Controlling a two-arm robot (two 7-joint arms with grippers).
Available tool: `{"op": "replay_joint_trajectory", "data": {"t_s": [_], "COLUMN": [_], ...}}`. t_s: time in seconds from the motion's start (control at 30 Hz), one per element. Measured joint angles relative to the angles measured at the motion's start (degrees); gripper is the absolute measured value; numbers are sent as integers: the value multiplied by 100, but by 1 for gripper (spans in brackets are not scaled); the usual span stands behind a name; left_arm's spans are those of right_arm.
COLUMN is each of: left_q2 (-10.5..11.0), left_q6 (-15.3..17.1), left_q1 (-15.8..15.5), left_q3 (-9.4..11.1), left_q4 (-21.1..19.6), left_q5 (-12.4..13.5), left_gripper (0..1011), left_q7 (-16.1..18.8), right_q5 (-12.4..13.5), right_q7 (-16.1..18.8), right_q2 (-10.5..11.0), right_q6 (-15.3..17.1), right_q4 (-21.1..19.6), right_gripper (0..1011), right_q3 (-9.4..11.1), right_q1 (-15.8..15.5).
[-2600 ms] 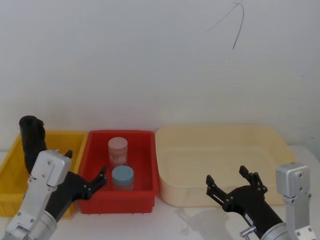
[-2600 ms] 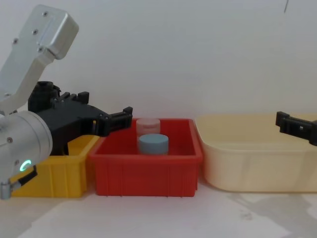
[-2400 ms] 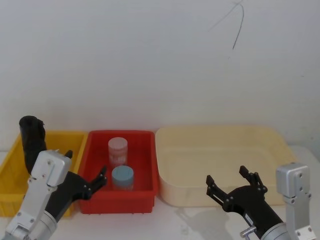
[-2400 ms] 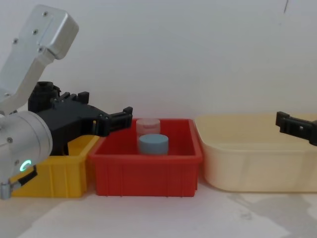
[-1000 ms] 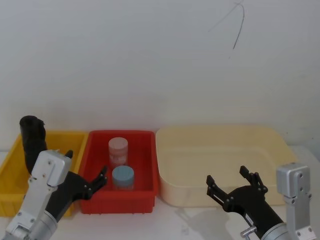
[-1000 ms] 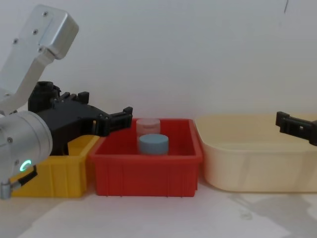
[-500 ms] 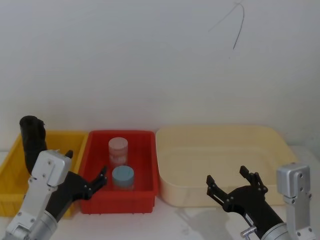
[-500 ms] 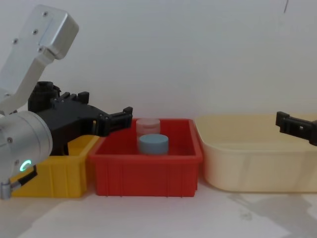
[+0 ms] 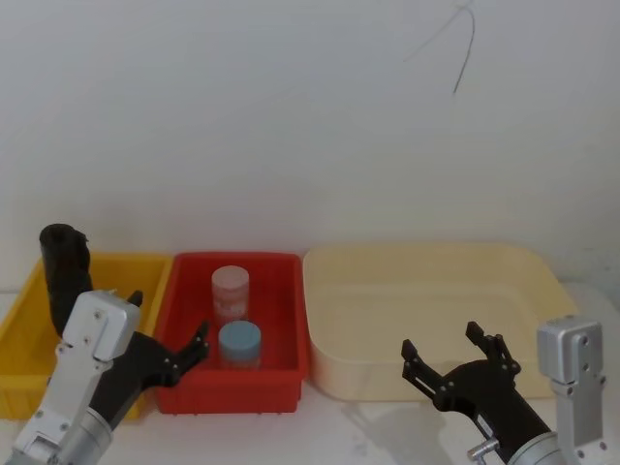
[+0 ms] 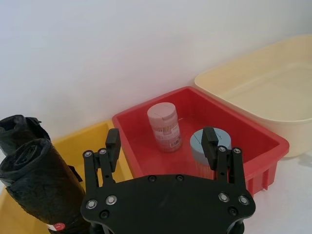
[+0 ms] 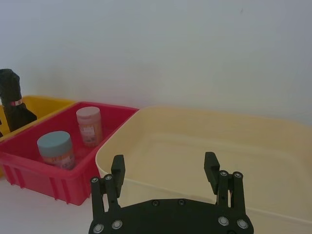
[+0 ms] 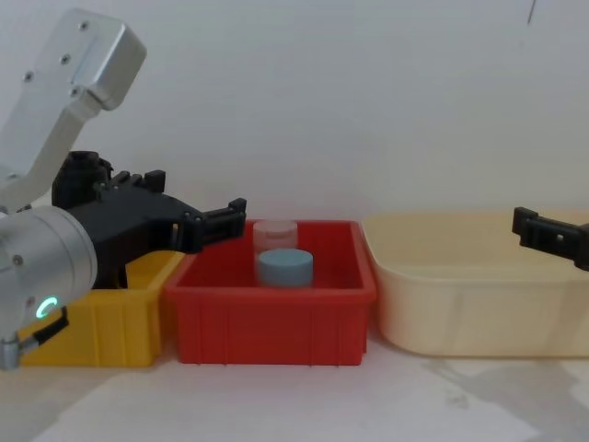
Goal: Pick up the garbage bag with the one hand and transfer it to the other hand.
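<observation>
Nothing has shifted - both grippers hang as before. Left gripper (image 9: 168, 318) is spread wide and empty, before the yellow bin (image 9: 126, 260); right gripper (image 9: 442, 341) likewise, before the tub (image 9: 426, 252). Left wrist view separates two rolls in that bin - bag (image 10: 19, 127) behind the stickered roll (image 10: 44, 185); head view gives one black top.

The left gripper (image 10: 161, 141) is matt black: two long fingers ending in squarish pads (image 10: 210, 138), set on a broad black palm plate (image 10: 168, 202) dotted with round silver screw heads (image 10: 111, 199). Behind it come a silver cylindrical wrist (image 12: 37, 262) with a small green ring light (image 12: 44, 308) and a pale grey boxy link (image 12: 81, 64) with tiny screws. The right gripper (image 11: 164, 163) has the same black build, backed by a silver block (image 9: 572, 363).
</observation>
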Motion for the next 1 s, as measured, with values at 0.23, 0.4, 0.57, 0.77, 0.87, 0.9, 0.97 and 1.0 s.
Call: {"op": "replay_joint_trajectory", "data": {"t_s": [0.23,0.4,0.57,0.77,0.87,0.9,0.97,1.0], "left_q2": [123,249,394,525,572,586,605,622], "left_q6": [5,21,53,106,144,153,179,203], "left_q1": [159,385,731,1124,1275,1319,1381,1436], "left_q3": [-118,-247,-435,-686,-808,-849,-906,-962], "left_q4": [-192,-418,-709,-991,-1084,-1109,-1138,-1160], "left_q5": [-41,-119,-223,-376,-471,-491,-538,-575], "left_gripper": [1001,1001,1001,1001,1001,1001,1001,1001], "left_q7": [-39,-43,-15,52,79,84,93,107], "right_q5": [0,0,0,0,0,0,0,0], "right_q7": [0,0,0,0,0,0,0,0], "right_q2": [0,0,0,0,0,0,0,0], "right_q6": [0,0,0,0,0,0,0,0], "right_q4": [0,0,0,0,0,0,0,0], "right_gripper": [1001,1001,1001,1002,1001,1001,1001,1001], "right_q3": [0,0,0,0,0,0,0,0], "right_q1": [0,0,0,0,0,0,0,0]}}
